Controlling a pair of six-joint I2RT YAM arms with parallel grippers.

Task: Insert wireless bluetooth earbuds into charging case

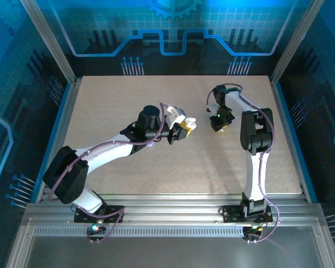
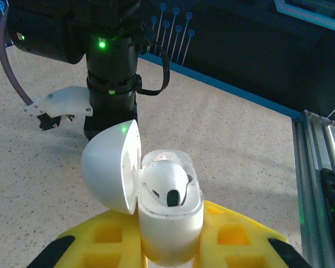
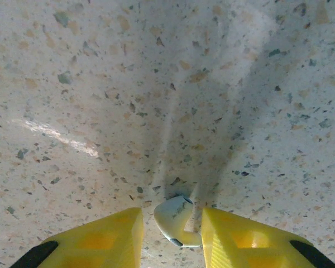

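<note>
My left gripper (image 2: 170, 248) is shut on the white charging case (image 2: 170, 223) and holds it above the table. The case's lid (image 2: 109, 167) is swung open to the left. One whitish earbud (image 2: 166, 183) sits in the case's well. In the top view this gripper (image 1: 181, 128) and the case (image 1: 188, 120) are mid-table. My right gripper (image 1: 219, 124) points down at the table to their right. A second whitish earbud (image 3: 177, 219) lies on the table between its yellow fingers (image 3: 109, 240). The stem touches the right finger, and a gap remains on the left side.
The right arm's wrist (image 2: 111, 72) stands just behind the open case in the left wrist view. The speckled tabletop (image 1: 128, 106) is bounded by a blue rim and metal rails (image 1: 173, 209) at the near edge.
</note>
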